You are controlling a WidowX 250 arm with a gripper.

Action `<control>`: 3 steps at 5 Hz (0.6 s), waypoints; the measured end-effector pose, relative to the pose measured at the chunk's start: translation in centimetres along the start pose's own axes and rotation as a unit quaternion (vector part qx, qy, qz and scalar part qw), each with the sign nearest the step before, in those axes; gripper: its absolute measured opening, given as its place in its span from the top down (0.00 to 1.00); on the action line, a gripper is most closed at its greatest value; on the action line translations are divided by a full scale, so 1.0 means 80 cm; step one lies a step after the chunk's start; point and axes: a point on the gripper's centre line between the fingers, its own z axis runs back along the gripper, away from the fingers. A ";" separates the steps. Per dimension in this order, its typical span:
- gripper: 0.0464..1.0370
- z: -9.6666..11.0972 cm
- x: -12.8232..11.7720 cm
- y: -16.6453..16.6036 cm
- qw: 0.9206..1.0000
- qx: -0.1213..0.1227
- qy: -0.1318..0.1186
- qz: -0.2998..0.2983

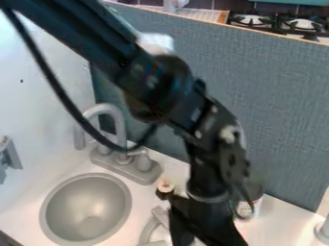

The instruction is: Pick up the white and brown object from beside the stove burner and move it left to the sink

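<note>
The black gripper (204, 223) hangs at the bottom edge, right of centre, pointing down over the white counter, its lower end cut off by the edge. Just left of it stands a small dark toy sushi roll (165, 190) with a pale top. A grey curved object (153, 229) lies low beside the gripper's left side. Behind the gripper on the right is a white-labelled can (249, 207), partly hidden by the arm. What lies directly beneath the gripper is hidden.
A round grey sink (87, 209) is at the lower left, with a grey faucet (112, 111) behind it. A blue-grey panel (283, 120) rises along the counter's back, with stove burners (252, 20) beyond it. A whitish object (323, 231) stands at the right edge.
</note>
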 end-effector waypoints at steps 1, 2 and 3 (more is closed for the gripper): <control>0.03 -0.015 -0.003 -0.001 1.000 0.006 0.015 0.023; 0.03 -0.029 -0.006 0.009 0.997 0.041 0.030 0.052; 0.03 -0.032 -0.004 0.012 0.996 0.060 0.037 0.062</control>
